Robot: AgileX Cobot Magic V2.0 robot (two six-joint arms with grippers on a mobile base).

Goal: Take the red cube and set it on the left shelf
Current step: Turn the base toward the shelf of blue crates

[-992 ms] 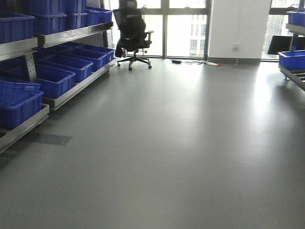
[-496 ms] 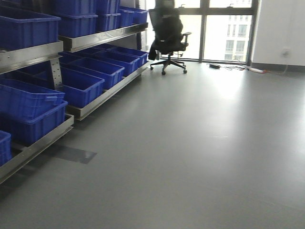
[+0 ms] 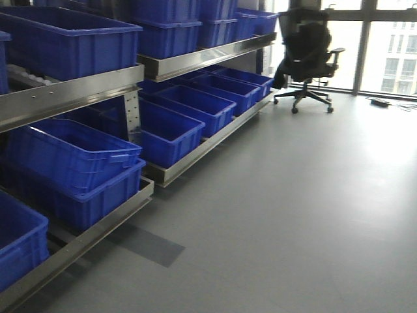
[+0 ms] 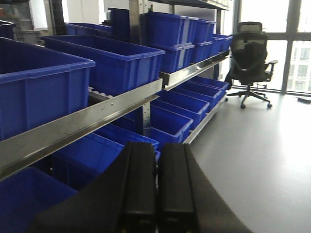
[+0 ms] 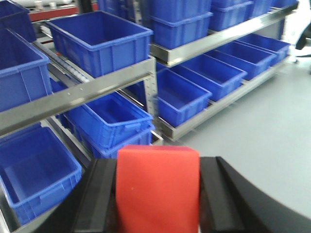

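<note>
The red cube (image 5: 158, 194) held before the left shelf (image 3: 71, 94) of blue bins (image 3: 71, 153)
Fingers of the right gripper (image 5: 158, 167) clamp the cube; those of the left gripper (image 4: 156, 158) press together, empty.

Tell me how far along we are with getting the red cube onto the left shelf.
Done: the pick; the red cube sits clamped in the right gripper. In hand: the approach, with the left shelf and its blue bins close ahead. Left: setting the cube on the shelf and releasing. The left gripper is shut and empty.
</note>
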